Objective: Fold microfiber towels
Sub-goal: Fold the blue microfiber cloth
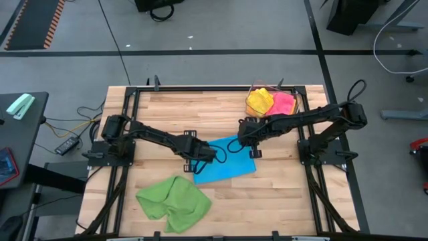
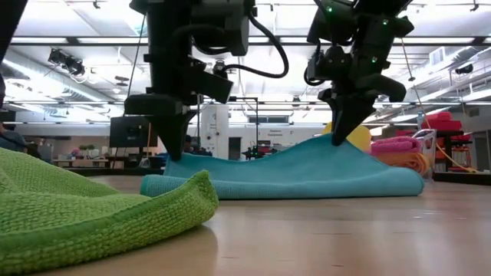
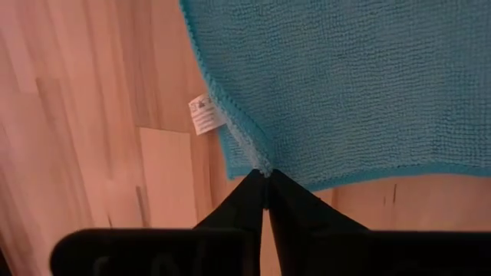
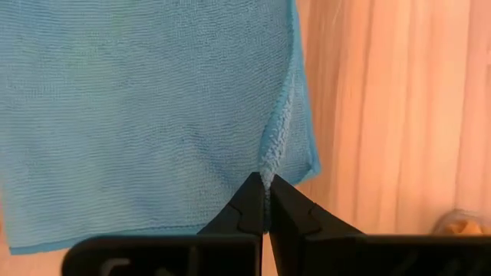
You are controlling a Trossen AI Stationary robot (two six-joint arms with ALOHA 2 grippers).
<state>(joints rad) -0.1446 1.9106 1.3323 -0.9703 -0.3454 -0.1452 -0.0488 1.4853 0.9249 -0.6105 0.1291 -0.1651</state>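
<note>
both tools (image 3: pixel 265 180) (image 4: pixel 265 184) pinched on blue towel (image 1: pixel 224 163), green towel (image 1: pixel 175 203) nearby

- the counter (image 1: pixel 281 194) is pale butcher-block wood in glued strips, edged by a black metal frame (image 1: pixel 214 87).
- around it lies a grey concrete floor (image 1: pixel 221 27), crossed by a dark line (image 1: pixel 200 52) beyond the counter's far edge.
- an orange-and-black striped strip (image 1: pixel 37 23) lies at the far left corner of the floor.
- a dark side table (image 1: pixel 20 134) stands left of the counter; loose cables (image 1: pixel 73 124) run beside it.
- in the low view, a large open hall with a ceiling of long strip lights (image 2: pixel 69 40), white walls, and a dark monitor (image 2: pixel 129 130) farther back.
</note>
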